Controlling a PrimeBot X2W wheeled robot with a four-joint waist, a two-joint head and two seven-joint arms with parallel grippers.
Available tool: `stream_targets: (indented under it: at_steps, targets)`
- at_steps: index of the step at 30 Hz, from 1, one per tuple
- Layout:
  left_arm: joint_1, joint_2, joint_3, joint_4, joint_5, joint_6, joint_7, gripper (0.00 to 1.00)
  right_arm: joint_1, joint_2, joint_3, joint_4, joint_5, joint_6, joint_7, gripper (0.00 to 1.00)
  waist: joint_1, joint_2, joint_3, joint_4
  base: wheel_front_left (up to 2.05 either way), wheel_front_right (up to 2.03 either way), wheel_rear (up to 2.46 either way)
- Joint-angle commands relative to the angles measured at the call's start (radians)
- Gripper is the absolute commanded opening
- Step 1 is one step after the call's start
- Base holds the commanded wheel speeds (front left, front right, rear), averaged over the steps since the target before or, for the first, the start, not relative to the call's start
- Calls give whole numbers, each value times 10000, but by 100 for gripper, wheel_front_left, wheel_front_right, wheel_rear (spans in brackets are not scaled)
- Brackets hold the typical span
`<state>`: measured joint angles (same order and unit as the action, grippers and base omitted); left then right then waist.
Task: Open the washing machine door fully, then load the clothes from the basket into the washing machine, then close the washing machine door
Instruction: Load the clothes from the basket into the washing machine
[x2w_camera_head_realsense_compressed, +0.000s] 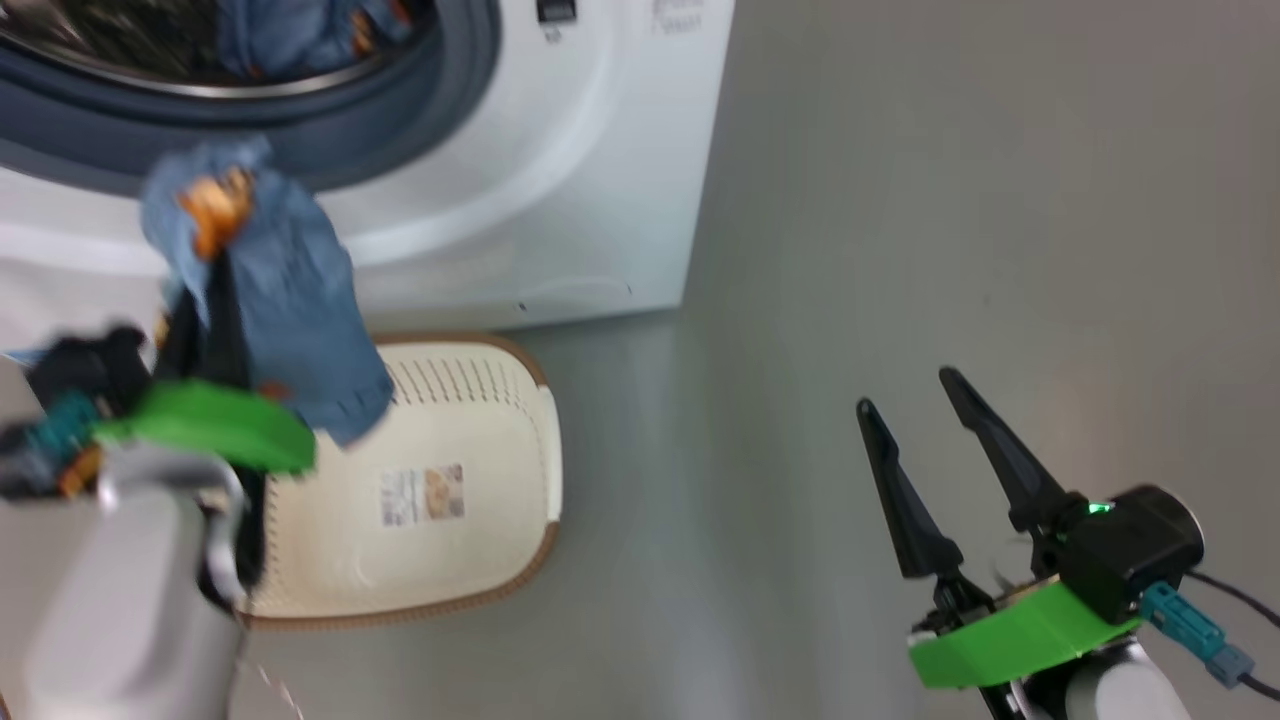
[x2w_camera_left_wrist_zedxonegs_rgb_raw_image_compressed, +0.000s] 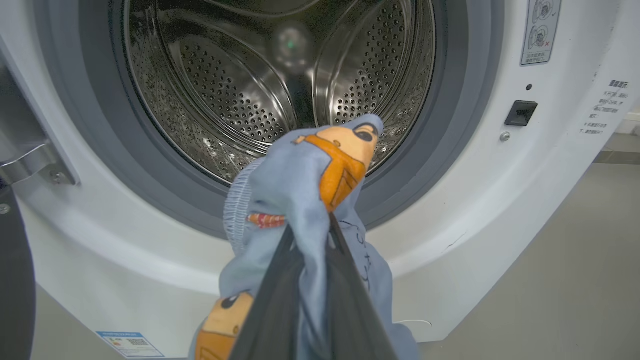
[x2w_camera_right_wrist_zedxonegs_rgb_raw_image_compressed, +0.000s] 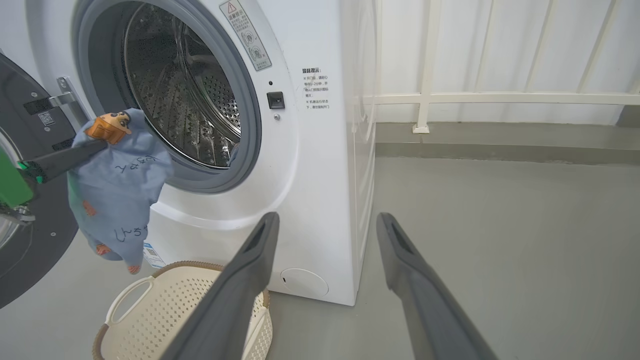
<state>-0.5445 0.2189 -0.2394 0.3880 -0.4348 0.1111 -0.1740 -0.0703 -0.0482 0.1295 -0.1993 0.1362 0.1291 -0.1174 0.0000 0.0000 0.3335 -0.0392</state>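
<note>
the washing machine (x2w_camera_right_wrist_zedxonegs_rgb_raw_image_compressed: 320, 165) is white, its gasket (x2w_camera_left_wrist_zedxonegs_rgb_raw_image_compressed: 150, 165) grey-blue, its drum (x2w_camera_left_wrist_zedxonegs_rgb_raw_image_compressed: 225, 100) shiny steel with rows of small holes. the washing machine door (x2w_camera_right_wrist_zedxonegs_rgb_raw_image_compressed: 35, 250) is black. the clothes (x2w_camera_left_wrist_zedxonegs_rgb_raw_image_compressed: 290, 175) are light blue with orange-brown cartoon figures. the basket (x2w_camera_head_realsense_compressed: 480, 400) is cream-white with a pattern of holes and a brown rim. the floor (x2w_camera_head_realsense_compressed: 900, 200) is grey. the right gripper (x2w_camera_head_realsense_compressed: 905, 390) is black with a green part.
</note>
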Motion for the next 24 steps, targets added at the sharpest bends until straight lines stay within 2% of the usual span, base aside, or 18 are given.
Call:
stream_targets:
  at_steps: [1,13,20,24]
  targets:
    - [-532,448,400,-45,-65,-85,51,0,-277,-20,318,-216,124,16,-103,100,0,0,1313,-586,0,0,0]
    - [-4654,1835,839,2408,-756,-1213,2283,0,-1642,-20,930,625,574,16,-962,100,0,0,3178,-1713,0,0,0]
    - [-6525,2987,751,2662,-591,-1426,3933,0,-2134,-20,1181,1023,904,16,-1266,100,0,0,3981,-2280,0,0,0]
    - [-7408,3650,740,2471,-389,-1425,4486,0,-2377,-20,1418,1267,1102,16,-1369,100,0,0,4347,-2596,0,0,0]
